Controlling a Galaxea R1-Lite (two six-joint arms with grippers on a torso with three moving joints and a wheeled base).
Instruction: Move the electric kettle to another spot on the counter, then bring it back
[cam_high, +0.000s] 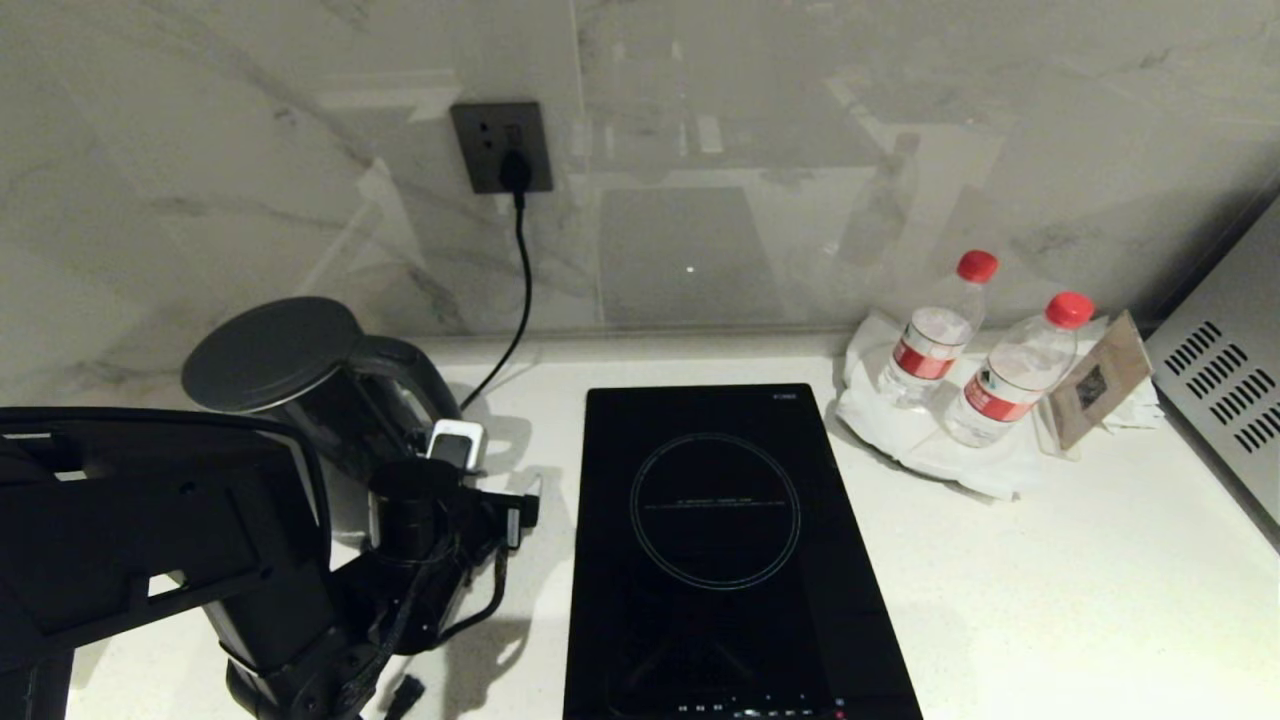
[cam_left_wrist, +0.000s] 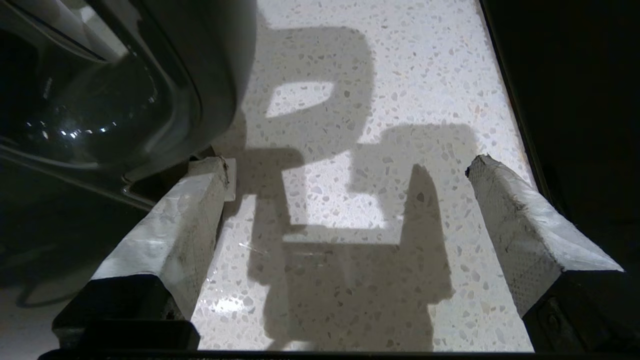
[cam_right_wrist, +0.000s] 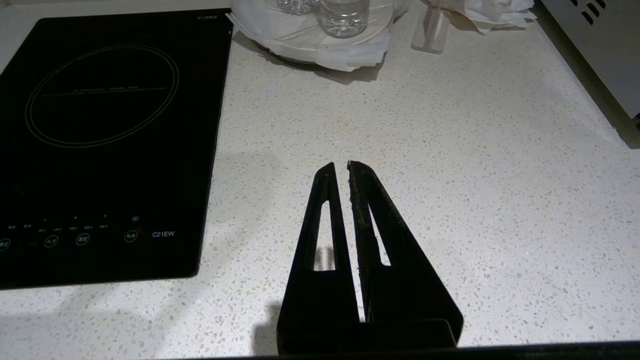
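Note:
The electric kettle (cam_high: 275, 350), glossy black with a flat round lid and a loop handle, stands at the back left of the counter (cam_high: 1050, 560). My left gripper (cam_high: 490, 475) hovers just beside its handle, open. In the left wrist view the left gripper (cam_left_wrist: 347, 165) has its two pale fingers spread wide over bare speckled counter (cam_left_wrist: 400, 75), with nothing between them. The kettle's handle (cam_left_wrist: 210, 75) lies outside the fingers, close to one fingertip (cam_left_wrist: 207, 172). My right gripper (cam_right_wrist: 340, 164) is shut and empty, parked over the counter (cam_right_wrist: 450, 150) right of the hob.
A black induction hob (cam_high: 715, 550) lies mid-counter. A cord runs from a wall socket (cam_high: 500, 145) down behind the kettle. Two red-capped water bottles (cam_high: 935, 335) stand on a white cloth at the back right, beside a card stand (cam_high: 1095, 385) and a grey vented appliance (cam_high: 1225, 390).

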